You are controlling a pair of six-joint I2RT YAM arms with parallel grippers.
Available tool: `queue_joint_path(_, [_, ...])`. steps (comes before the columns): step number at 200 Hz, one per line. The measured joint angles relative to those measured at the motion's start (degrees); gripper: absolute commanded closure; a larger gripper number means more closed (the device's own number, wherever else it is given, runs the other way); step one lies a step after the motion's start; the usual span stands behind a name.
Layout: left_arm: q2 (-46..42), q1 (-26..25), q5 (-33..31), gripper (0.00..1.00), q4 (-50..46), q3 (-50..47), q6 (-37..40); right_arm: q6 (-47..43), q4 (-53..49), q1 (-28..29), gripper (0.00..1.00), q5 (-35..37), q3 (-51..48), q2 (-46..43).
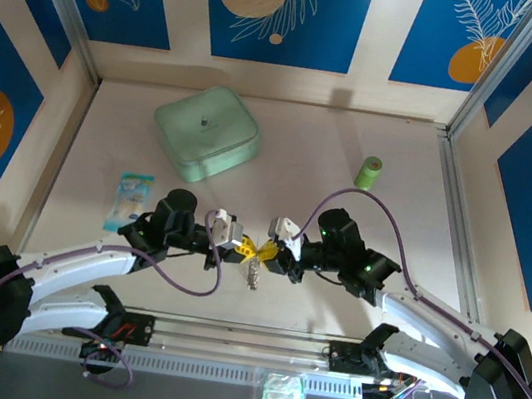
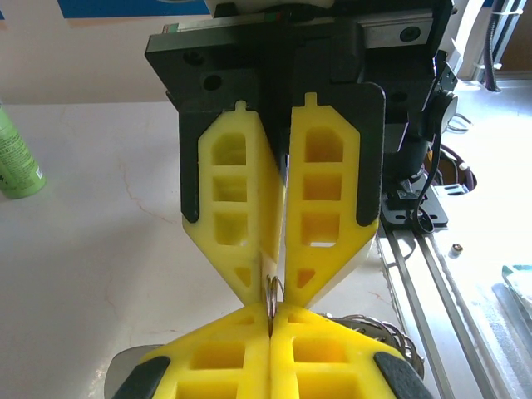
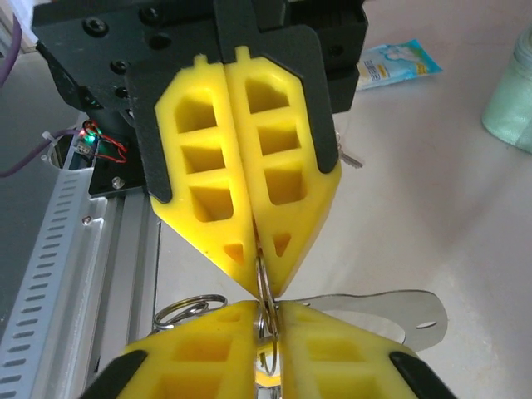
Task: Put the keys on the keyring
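Note:
Both grippers meet tip to tip above the middle of the table. The keyring's thin metal ring stands edge-on between them. My left gripper is shut on the ring, and my right gripper is closing on it, with the ring running down into its narrow gap. In the top view the left gripper and right gripper touch, and the beaded chain hangs below them. A small yellow bit sits low between my right fingers; I cannot tell whether it is a key. The keys are otherwise hidden.
A mint-green box stands at the back, with a small green roll at the back right. A blue packet lies to the left. Wire loops and a flat silver piece lie under the grippers. An aluminium rail runs along the near edge.

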Motion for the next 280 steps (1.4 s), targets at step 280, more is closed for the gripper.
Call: queue_joint_path(280, [-1.77,-0.04,-2.19,1.00,-7.80,1.62,4.04,-2.58,-3.72,-0.11,0.70,-0.04,1.09,0.79])
